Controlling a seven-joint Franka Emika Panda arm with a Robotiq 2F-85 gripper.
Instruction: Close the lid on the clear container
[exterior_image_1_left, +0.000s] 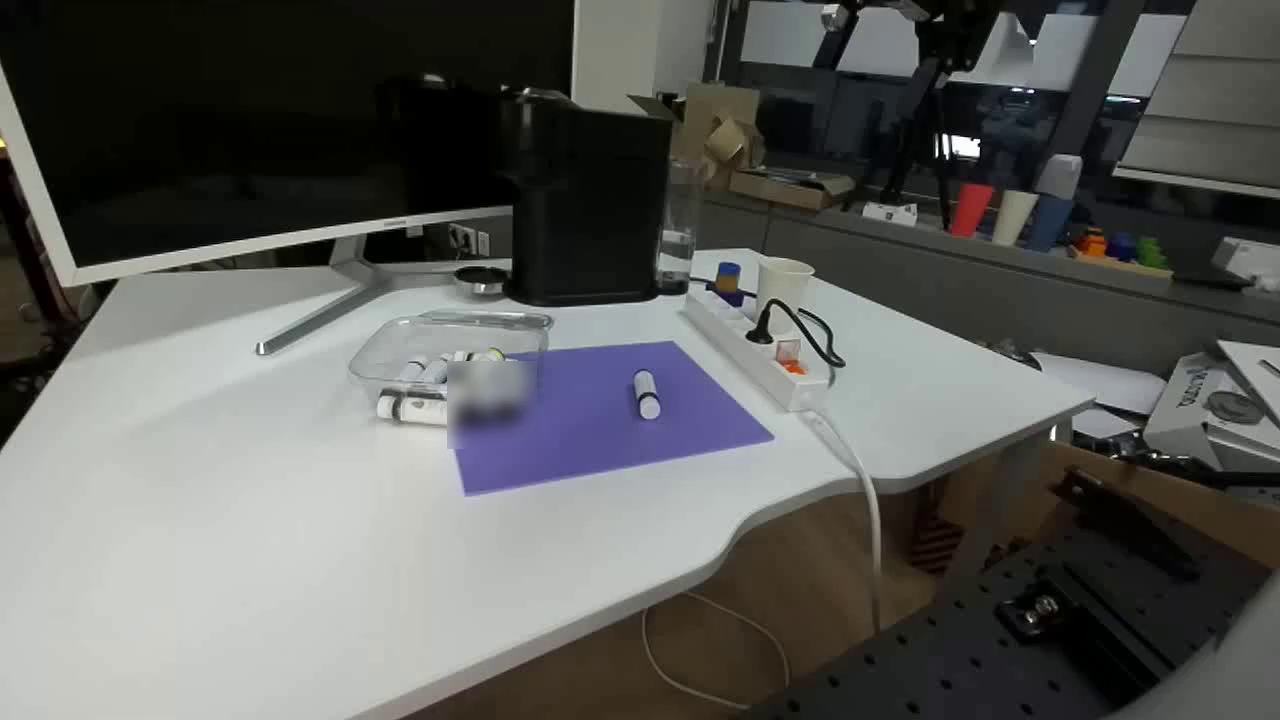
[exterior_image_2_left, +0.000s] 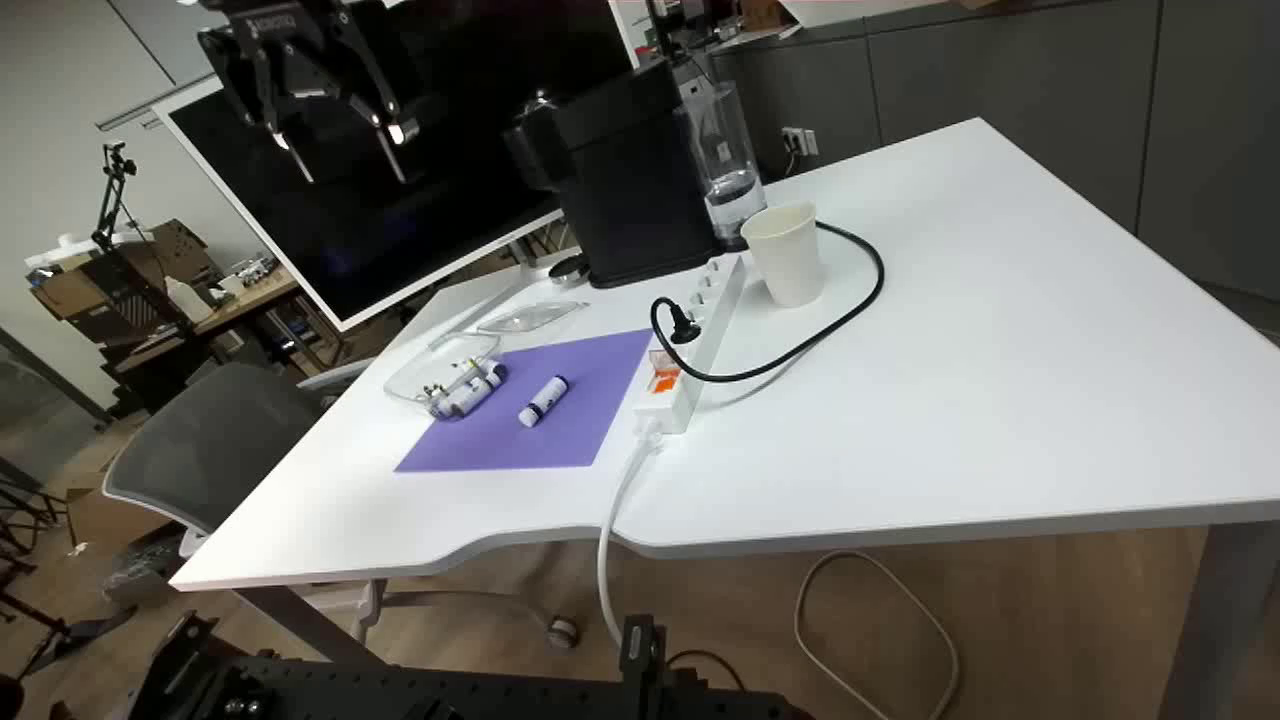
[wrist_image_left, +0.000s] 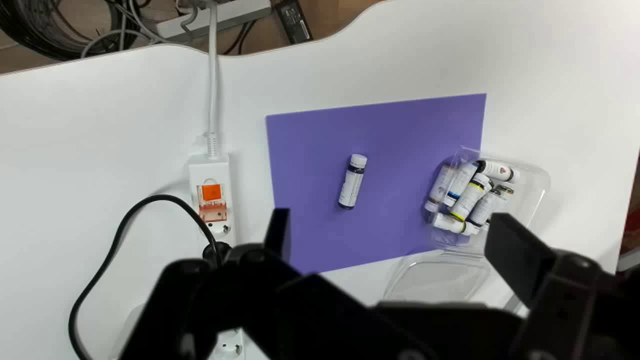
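Gripper (wrist_image_left: 392, 232), spread wide, hides pt of lid (wrist_image_left: 435, 280) & clear container (wrist_image_left: 527, 192), wrist cam.

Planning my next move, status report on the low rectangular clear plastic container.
Black two-finger gripper open, holding nothing. Transparent flat plastic lid open beside container. White-labelled cylindrical bottles inside might obstruct closing.

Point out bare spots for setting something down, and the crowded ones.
Widest: the white desk outside the looping black cable. Then between the purple mat and the desk's curved edge. Smaller: the mat either side of the lone cylinder.
Crowded: the clear container with heaped cylinders, open lid beside it; and the power strip, with that cable and the cup.
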